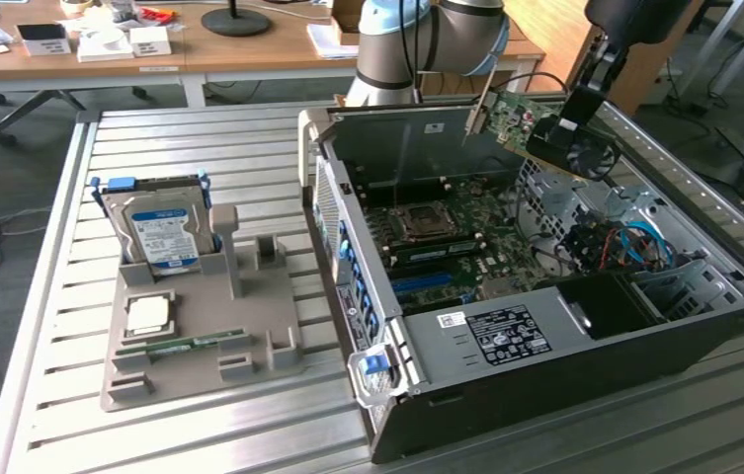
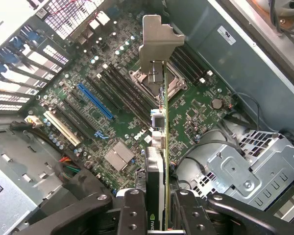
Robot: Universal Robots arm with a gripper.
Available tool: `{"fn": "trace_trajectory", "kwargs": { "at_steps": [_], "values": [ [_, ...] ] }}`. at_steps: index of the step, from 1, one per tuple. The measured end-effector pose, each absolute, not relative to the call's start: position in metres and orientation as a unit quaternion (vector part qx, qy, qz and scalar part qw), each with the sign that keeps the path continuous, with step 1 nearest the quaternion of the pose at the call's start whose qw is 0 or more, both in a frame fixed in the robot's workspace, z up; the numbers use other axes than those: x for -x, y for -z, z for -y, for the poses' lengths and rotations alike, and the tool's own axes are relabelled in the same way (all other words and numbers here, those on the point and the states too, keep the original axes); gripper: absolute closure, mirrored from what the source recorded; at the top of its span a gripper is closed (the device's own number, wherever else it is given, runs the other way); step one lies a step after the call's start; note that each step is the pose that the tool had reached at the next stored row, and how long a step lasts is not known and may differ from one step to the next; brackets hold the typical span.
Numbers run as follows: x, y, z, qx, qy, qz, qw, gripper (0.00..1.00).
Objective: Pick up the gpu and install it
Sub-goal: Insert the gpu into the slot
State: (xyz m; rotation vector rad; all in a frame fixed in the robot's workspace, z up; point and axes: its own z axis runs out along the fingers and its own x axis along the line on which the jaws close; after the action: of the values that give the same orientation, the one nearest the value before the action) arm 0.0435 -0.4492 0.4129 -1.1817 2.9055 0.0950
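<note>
The open computer case (image 1: 583, 385) lies on the slatted table (image 1: 187, 138) toward the exterior view's right, the parts holder (image 1: 260, 296) beside it on the exterior view's left; the hard drive (image 1: 158, 235) stands at the holder's far end, the RAM stick (image 1: 194, 344) lies nearer its front. The gpu (image 1: 520, 117) hangs clamped in the gripper (image 1: 563, 126) above the case's far part, over the motherboard (image 1: 464, 247); a desk (image 1: 213, 54) stands behind the table.

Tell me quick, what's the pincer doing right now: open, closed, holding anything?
Pincer: closed on the graphics card, holding it above the open computer case.
</note>
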Motion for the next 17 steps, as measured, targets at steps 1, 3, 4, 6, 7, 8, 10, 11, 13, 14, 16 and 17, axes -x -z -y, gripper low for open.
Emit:
{"fn": "trace_trajectory", "kwargs": {
  "at_steps": [1,3,4,6,7,8,10,11,13,14,16,17],
  "values": [
    [-0.0435,-0.4129,0.4492,0.379,-0.030,-0.925,0.002,0.73],
    [-0.0435,-0.4129,0.4492,0.384,-0.030,-0.923,0.002,0.73],
    [-0.0435,-0.4128,0.4492,0.388,-0.030,-0.921,0.001,0.73],
    [-0.0435,-0.4127,0.4492,0.397,-0.030,-0.917,0.001,0.73],
    [-0.0435,-0.4126,0.4492,0.401,-0.030,-0.916,0.001,0.73],
    [-0.0435,-0.4126,0.4492,0.406,-0.030,-0.913,0.001,0.73],
    [-0.0435,-0.4124,0.4492,0.417,-0.030,-0.908,0.000,0.73],
    [-0.0435,-0.4124,0.4492,0.423,-0.030,-0.906,0.000,0.73],
    [-0.0434,-0.4124,0.4492,0.435,-0.030,-0.900,0.000,0.73],
    [-0.0434,-0.4123,0.4492,0.440,-0.030,-0.897,0.000,0.73],
    [-0.0434,-0.4123,0.4492,0.451,-0.030,-0.892,-0.001,0.73],
    [-0.0434,-0.4123,0.4492,0.457,-0.030,-0.889,-0.001,0.73]
  ]
}}
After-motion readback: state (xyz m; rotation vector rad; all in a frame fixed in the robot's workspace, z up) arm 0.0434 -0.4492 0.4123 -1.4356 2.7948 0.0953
